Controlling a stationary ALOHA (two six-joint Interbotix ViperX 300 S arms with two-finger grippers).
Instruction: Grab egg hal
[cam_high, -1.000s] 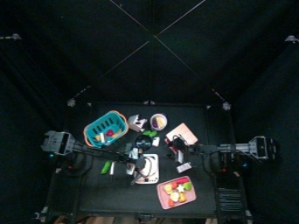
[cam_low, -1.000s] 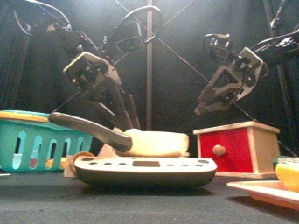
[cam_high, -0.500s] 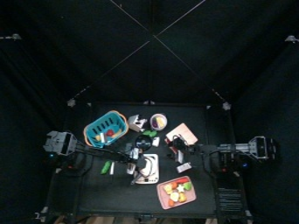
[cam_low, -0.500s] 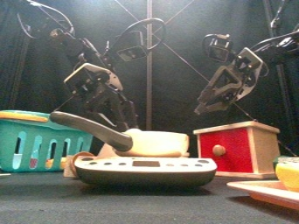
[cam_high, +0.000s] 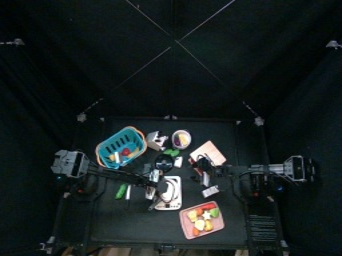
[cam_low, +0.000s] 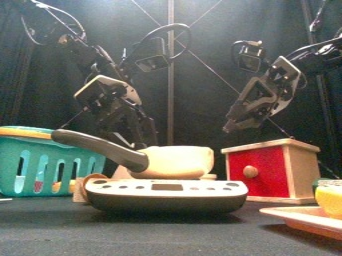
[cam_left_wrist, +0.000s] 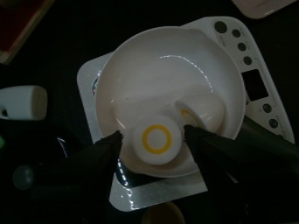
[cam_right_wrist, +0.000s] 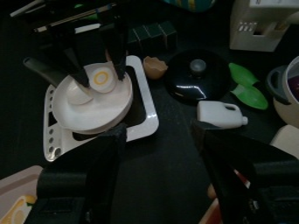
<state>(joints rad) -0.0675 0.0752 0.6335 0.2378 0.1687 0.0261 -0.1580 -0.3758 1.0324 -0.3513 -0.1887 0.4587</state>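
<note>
Hovering over the white pan, the left gripper is straddling the egg with its jaws spread, one on each side and neither visibly pressing on it. The egg is lying flat on the pan's inner slope, yolk up, just beside the other egg half. The pan is sitting on a white scale, which is standing near the middle of the table.

Risks, as judged from this position: the egg is a thick, rounded half on a glossy curved surface, so closing jaws are likely to push it along the slope rather than pinch it. A descent too deep is likely to drive the jaw tips into the pan and tip or slide it on the scale. The other half may be caught together with the egg.

Surroundings: the right gripper is hanging open above the table, well apart from the pan, and its view is showing the left arm's jaws around the egg. A dark pot lid, a white bottle and green pieces are lying beside the scale. The front view is showing a teal basket to the left and a red box to the right. A pink tray of fruit is lying nearer the front. Nothing is blocking the egg from above; the pan's wall is limiting any sideways approach.
</note>
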